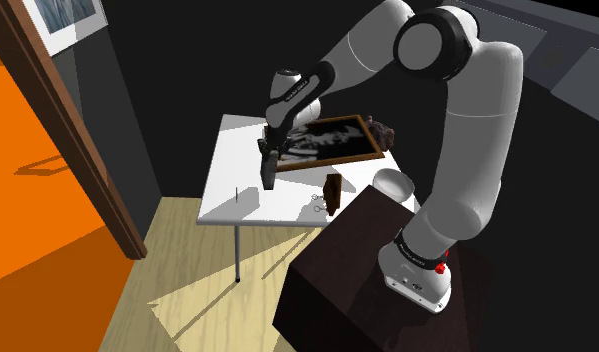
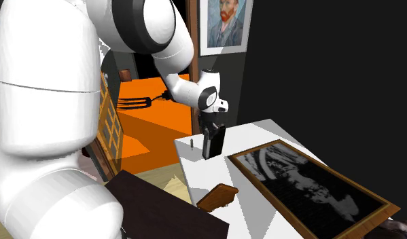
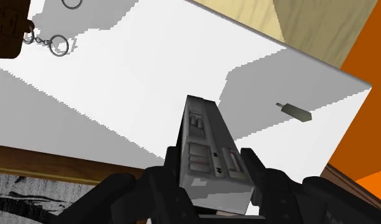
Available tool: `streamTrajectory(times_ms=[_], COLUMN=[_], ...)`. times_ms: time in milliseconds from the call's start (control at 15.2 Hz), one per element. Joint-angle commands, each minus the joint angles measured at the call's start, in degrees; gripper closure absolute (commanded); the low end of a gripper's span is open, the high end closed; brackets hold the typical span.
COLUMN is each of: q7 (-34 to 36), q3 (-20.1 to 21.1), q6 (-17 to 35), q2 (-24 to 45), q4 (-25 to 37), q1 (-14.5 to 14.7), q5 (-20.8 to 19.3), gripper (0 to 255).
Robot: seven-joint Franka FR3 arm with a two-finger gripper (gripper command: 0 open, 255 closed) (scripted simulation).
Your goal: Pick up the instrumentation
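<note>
Black fingers [image 3: 264, 181] clamp a grey instrument [image 3: 208, 146] between them, over the white worktop [image 3: 138, 83]; in the shoulder view a picture [image 1: 337, 143] lies at its two o'clock. We judge the grasp made; next, lift straight up.

The hand [image 1: 268, 172], clasping the grey instrument [image 3: 208, 146], hangs above a bare stretch of the white desk [image 1: 232, 150]. The framed picture [image 1: 332, 140] lies flat just beside that stretch. A thin peg [image 1: 235, 190] stands near the desk's edge, and a brown case [image 1: 333, 193] with key rings [image 3: 58, 44] sits by the stand [image 1: 347, 270].
</note>
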Motion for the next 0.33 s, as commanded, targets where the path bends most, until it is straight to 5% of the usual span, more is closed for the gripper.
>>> streamTrajectory(times_ms=[0, 264], q7=[0.1, 0.2], q3=[-0.1, -0.1], q6=[-1.3, -2.7], q2=[-1.2, -2.6], q4=[0.1, 0.1], q1=[0.0, 0.1], q5=[-0.1, -0.2], gripper=[255, 255])
